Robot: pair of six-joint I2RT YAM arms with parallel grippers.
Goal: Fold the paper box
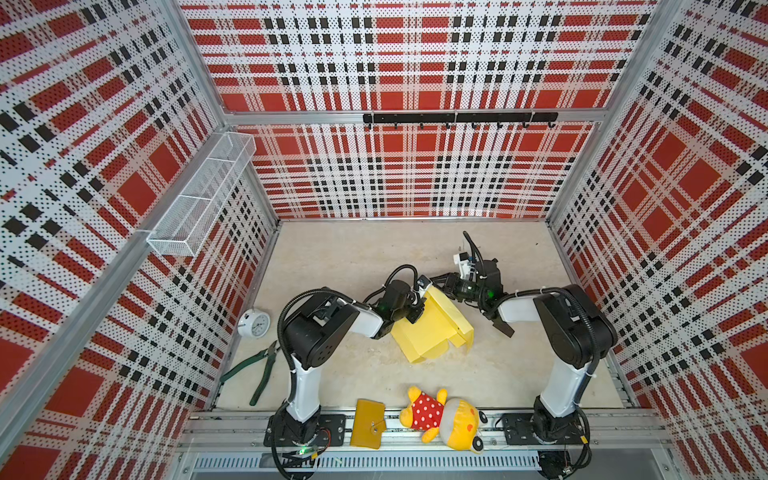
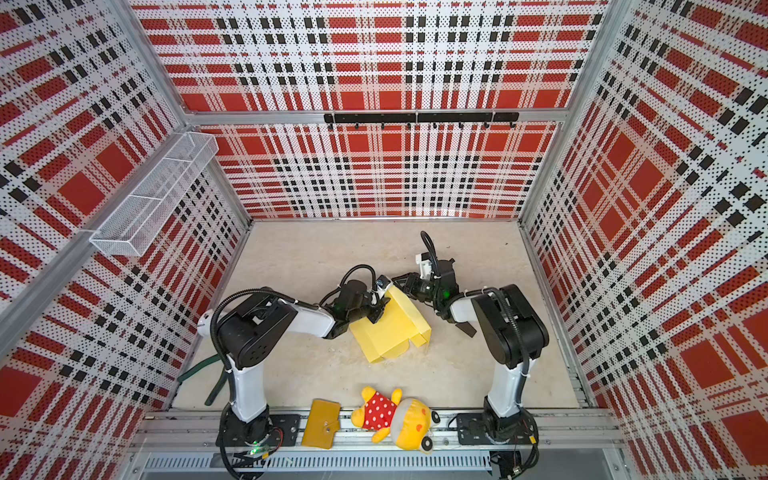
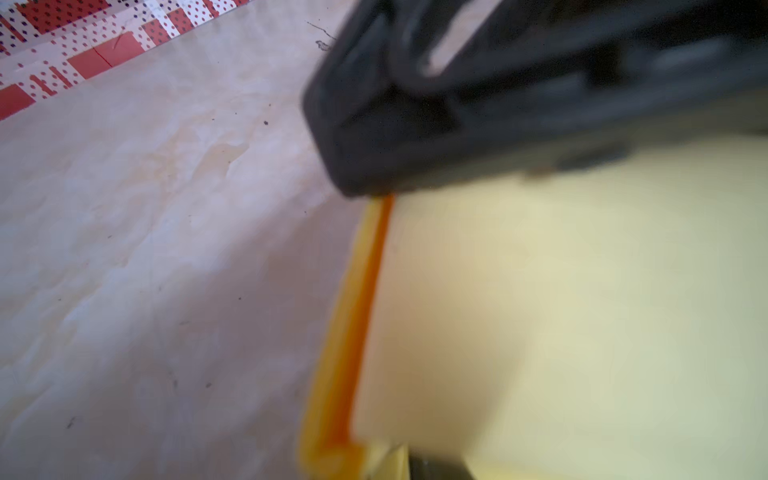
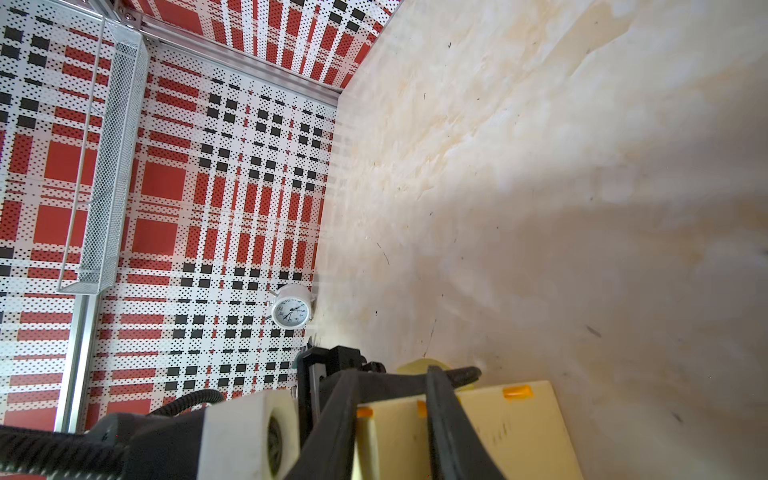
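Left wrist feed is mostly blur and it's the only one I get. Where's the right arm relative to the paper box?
Observer: In both top views the right gripper is at the far end of the paper box.
Operator: Clamped on it?
Observer: The right wrist view shows its fingers apart, with yellow cardboard visible in the gap.
Operator: Any clutter touching the box?
Observer: No. The plush toy and wallet lie on the near side, apart from it.

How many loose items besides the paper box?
4: clock by the left wall, pliers beside it, wallet and plush toy on the front rail. Others may be hidden.
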